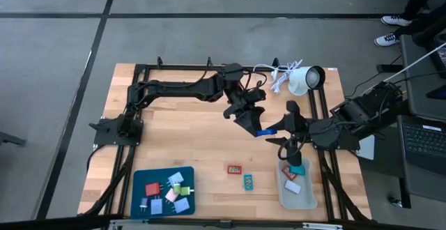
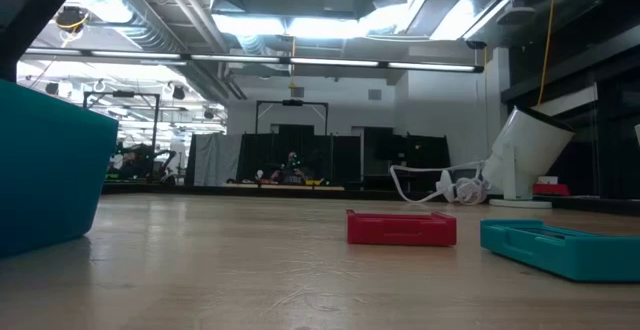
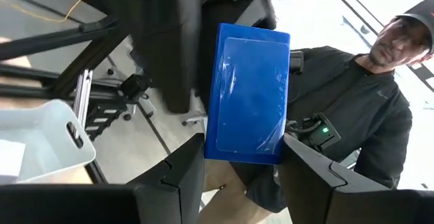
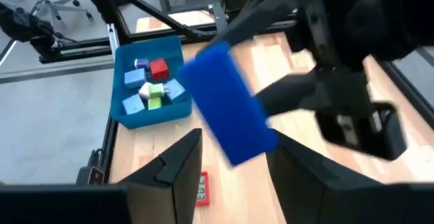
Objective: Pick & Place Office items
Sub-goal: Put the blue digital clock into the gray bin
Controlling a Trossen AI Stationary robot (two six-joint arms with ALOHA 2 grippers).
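Left gripper [image 3: 241,176] is clamped on a blue piece [image 3: 249,95]; right gripper [image 4: 234,163] stands open around it, so mistimed release risks a drop.

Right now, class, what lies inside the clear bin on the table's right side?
In the high view, the clear bin holds a white piece and a teal piece. The right gripper hangs over its far end, hiding whatever sits there.

Evenly lit from ceiling strip lights [image 2: 300,15], glaring white in the low view. Soft, faint shadows on the desk [image 1: 209,139]. Motion blur on the blue piece [image 4: 230,105] in the right wrist view; near fingers [image 3: 169,183] out of focus.
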